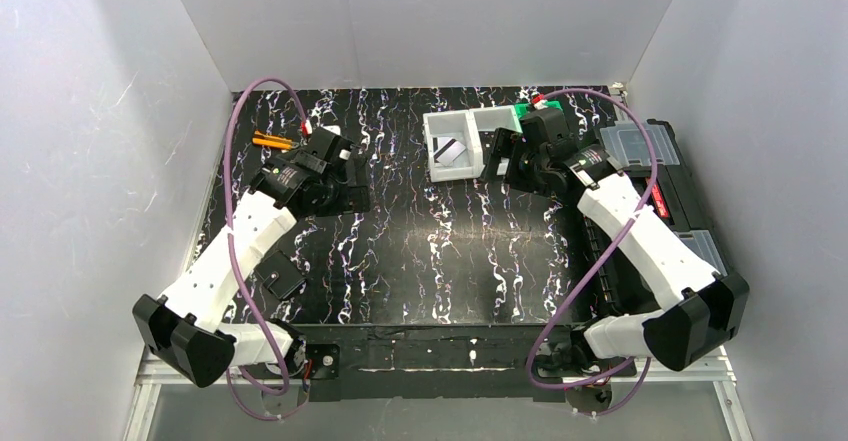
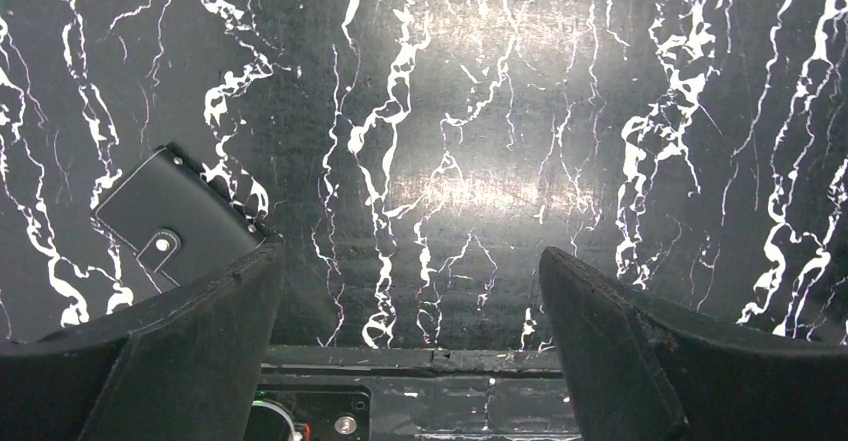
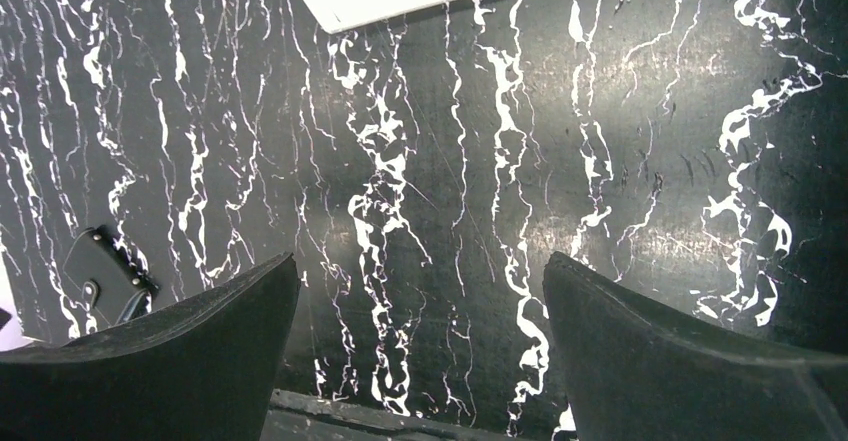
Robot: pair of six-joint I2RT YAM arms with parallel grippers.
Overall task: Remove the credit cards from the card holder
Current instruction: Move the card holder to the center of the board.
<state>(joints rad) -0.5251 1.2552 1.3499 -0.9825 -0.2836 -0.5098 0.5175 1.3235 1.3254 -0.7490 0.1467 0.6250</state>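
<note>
Top external: white tray (image 1: 447, 121) — 1 credit card (image 1: 452, 152) inside; card holder (image 1: 280, 279) closed.

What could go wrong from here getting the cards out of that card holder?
1. The card holder lies flat and closed on the table, so the open left gripper may shove it instead of pinching it.
2. It sits near the front edge beside the left arm, an awkward reach for either gripper.
3. Black on black, its edges are easily misjudged.
</note>
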